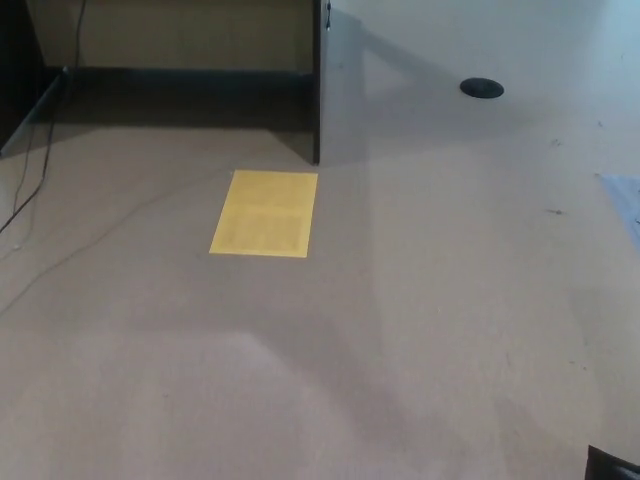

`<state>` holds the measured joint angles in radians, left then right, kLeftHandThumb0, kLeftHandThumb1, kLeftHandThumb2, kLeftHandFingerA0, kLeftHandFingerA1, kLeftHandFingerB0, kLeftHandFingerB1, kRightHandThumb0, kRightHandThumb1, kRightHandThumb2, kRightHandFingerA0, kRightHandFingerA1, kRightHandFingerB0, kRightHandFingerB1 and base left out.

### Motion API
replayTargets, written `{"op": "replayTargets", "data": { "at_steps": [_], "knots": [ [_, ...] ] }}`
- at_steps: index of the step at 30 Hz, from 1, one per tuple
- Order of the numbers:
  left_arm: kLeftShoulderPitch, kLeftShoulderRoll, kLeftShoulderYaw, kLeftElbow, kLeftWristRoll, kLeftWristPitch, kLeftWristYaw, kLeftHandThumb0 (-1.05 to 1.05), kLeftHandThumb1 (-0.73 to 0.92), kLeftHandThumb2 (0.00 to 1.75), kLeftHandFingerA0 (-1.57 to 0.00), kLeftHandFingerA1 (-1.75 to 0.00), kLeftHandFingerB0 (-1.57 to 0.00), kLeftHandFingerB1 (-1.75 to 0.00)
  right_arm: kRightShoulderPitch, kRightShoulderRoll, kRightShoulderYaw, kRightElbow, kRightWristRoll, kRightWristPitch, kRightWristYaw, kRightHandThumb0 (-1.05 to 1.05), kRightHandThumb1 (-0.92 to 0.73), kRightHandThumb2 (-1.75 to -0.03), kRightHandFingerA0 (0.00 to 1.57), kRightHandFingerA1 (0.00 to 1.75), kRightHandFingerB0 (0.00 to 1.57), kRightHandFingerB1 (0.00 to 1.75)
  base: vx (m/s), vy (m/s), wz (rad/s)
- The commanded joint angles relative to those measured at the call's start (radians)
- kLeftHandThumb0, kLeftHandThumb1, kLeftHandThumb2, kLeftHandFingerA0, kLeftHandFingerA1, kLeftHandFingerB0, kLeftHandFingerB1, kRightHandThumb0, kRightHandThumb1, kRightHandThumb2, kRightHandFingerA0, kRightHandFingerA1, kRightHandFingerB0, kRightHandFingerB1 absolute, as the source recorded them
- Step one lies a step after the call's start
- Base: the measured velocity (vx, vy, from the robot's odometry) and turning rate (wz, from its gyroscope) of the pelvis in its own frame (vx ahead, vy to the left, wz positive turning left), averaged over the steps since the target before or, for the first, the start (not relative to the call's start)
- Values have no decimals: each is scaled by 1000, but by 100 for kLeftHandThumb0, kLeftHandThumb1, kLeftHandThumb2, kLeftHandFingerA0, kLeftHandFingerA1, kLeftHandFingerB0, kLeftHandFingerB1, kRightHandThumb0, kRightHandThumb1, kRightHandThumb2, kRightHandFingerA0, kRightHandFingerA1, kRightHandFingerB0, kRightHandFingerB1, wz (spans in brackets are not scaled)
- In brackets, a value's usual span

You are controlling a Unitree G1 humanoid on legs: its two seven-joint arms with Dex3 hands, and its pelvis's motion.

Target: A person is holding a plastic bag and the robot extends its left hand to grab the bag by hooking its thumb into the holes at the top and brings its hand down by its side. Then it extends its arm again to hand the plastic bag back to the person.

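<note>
No plastic bag and no person can be made out in the head view. My hands are out of the picture. A small black piece of something pokes into the bottom right corner, too little of it to tell what it is. The view looks down on a plain beige tabletop (400,330).
A yellow rectangle (266,213) lies flat on the tabletop at centre left. Behind it stands a grey partition (338,85) with a dark edge. A black round disc (482,88) sits far right. A thin cable (30,195) runs along the left. A pale bluish sheet (626,200) is cut off at the right edge.
</note>
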<state>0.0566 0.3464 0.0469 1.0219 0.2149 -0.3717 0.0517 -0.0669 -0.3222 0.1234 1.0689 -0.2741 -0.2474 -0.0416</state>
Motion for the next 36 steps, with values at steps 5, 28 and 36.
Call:
{"op": "replayTargets", "data": {
  "at_steps": [5,28,36],
  "knots": [
    [0,34,9,64,-7,-189,49,-45,42,71,-46,-53,-38,-45,-2,-40,18,63,-19,-131,-25,-29,-68,-61,74,61,60,42,0,0,0],
    [80,67,71,-825,56,-335,147,-56,50,55,-18,-31,-21,-28,14,-43,19,93,-19,-171,-22,-31,-69,-61,74,60,60,42,0,0,0],
    [-2,47,41,-1124,72,-193,71,-56,50,56,-17,-30,-17,-28,13,-42,17,98,-16,-166,-19,-31,-69,-61,73,69,61,42,0,0,0]
  ]
}}
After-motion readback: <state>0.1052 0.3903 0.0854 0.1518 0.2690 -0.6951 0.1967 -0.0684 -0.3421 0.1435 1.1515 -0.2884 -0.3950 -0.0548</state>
